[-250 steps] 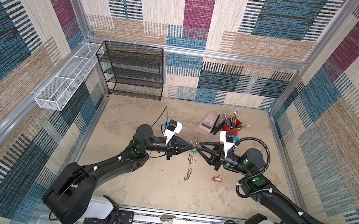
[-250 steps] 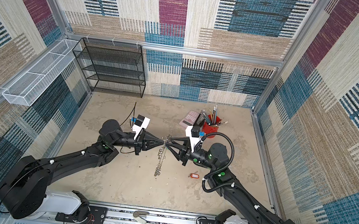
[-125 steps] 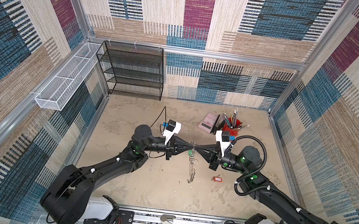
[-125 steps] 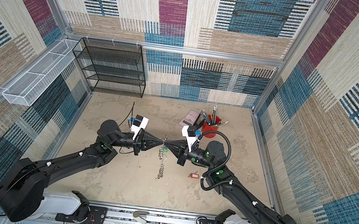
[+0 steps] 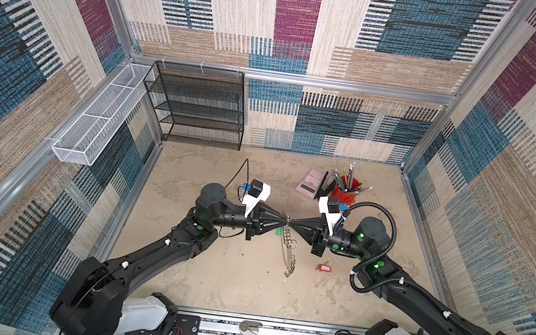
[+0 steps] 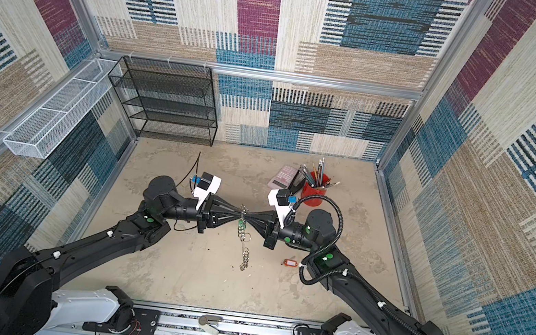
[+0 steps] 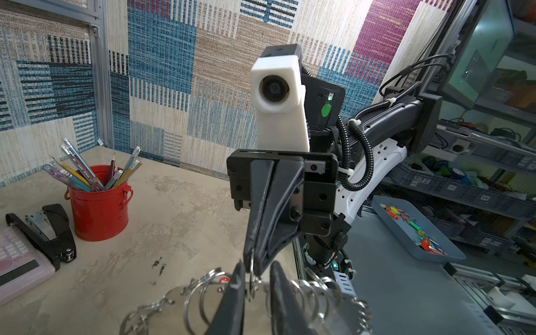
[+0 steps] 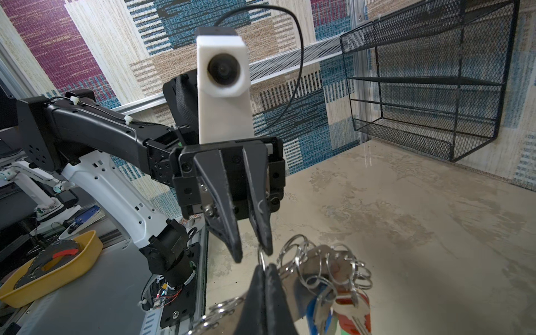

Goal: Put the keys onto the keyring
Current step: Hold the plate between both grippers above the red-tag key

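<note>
Since 1 second ago the right gripper (image 5: 292, 221) has clamped and the left gripper (image 5: 283, 220) begun parting; both top views show them tip to tip above the beige table (image 5: 225, 277), the grey flexible-band keyring (image 5: 287, 250) with silver split rings dangling below, 1 silver red-tagged key (image 5: 324, 267) lying apart. Left wrist view: left fingers (image 7: 232, 298) stand slightly open around 1 ring, gripping nothing. Right wrist view: right jaws pinch that ring; blue- and red-tagged keys (image 8: 348, 310) hang from other rings beside it. Left should probably back straight out, avoiding snags.
</note>
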`<act>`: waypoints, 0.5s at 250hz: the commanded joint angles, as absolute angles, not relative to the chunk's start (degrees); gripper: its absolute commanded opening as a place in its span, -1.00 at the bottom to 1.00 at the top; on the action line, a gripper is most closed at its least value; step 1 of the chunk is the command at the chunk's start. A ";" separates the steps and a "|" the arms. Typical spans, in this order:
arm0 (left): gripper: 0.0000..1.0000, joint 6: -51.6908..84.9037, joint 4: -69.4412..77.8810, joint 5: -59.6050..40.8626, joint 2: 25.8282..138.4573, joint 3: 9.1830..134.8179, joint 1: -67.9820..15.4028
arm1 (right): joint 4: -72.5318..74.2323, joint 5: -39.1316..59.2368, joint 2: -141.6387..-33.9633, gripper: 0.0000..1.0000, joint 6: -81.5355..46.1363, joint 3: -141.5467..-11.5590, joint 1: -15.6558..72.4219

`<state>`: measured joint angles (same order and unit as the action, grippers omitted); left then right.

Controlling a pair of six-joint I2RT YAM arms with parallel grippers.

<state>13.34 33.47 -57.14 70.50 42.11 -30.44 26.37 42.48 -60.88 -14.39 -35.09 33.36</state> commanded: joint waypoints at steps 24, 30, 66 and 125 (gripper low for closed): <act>-0.36 6.20 20.29 -57.40 68.78 44.34 -29.38 | 26.48 43.16 -60.53 -1.00 -12.04 -35.79 33.40; -0.32 5.52 19.25 -57.37 68.57 44.55 -29.27 | 26.61 43.32 -60.56 -1.00 -11.94 -35.76 33.35; -0.17 1.60 13.34 -57.24 68.26 47.39 -28.74 | 27.03 44.26 -60.82 -1.00 -11.95 -35.60 33.40; -0.17 -9.45 -3.36 -58.60 70.63 55.48 -28.74 | 27.41 44.69 -60.73 -1.00 -11.78 -35.24 33.46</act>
<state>-0.62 7.29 -57.39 69.97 52.62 -28.84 25.41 43.90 -60.86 -12.14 -35.22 33.39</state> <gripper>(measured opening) 0.416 0.051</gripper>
